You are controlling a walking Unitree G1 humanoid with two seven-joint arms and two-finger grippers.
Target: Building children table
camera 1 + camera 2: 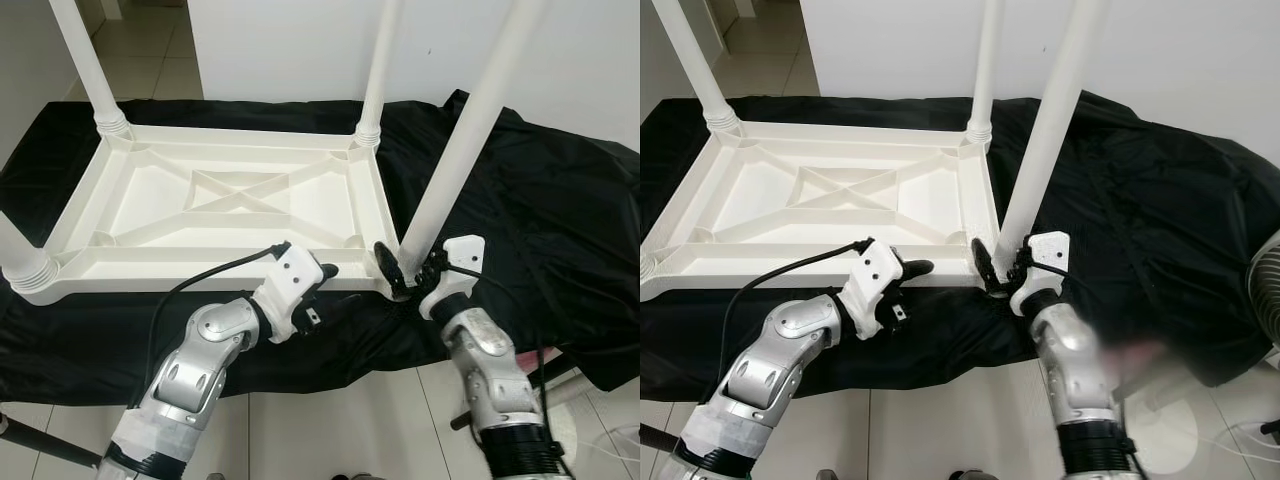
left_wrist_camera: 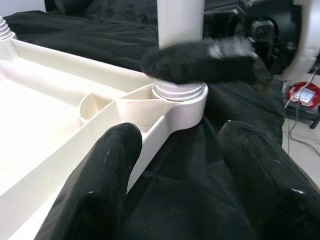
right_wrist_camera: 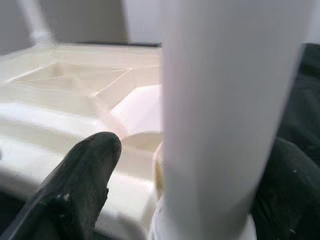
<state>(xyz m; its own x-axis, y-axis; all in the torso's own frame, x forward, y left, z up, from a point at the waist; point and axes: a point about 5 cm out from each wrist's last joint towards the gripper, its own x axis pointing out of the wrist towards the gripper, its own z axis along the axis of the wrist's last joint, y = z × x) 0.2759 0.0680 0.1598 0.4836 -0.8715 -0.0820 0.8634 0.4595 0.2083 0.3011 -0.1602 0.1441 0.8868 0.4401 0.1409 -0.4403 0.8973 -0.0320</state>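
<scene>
Right gripper (image 1: pixel 402 272) open around the table leg (image 1: pixel 462 140) standing in the upturned tabletop (image 1: pixel 240 205) corner socket; left gripper (image 2: pixel 190 175) spread beside the rim.

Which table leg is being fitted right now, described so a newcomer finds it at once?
Find the white table top lying upside down on the black cloth. Go to its near corner on the robot's right. The leg there stands straight like the others, and the right gripper has its fingers around its base.
</scene>
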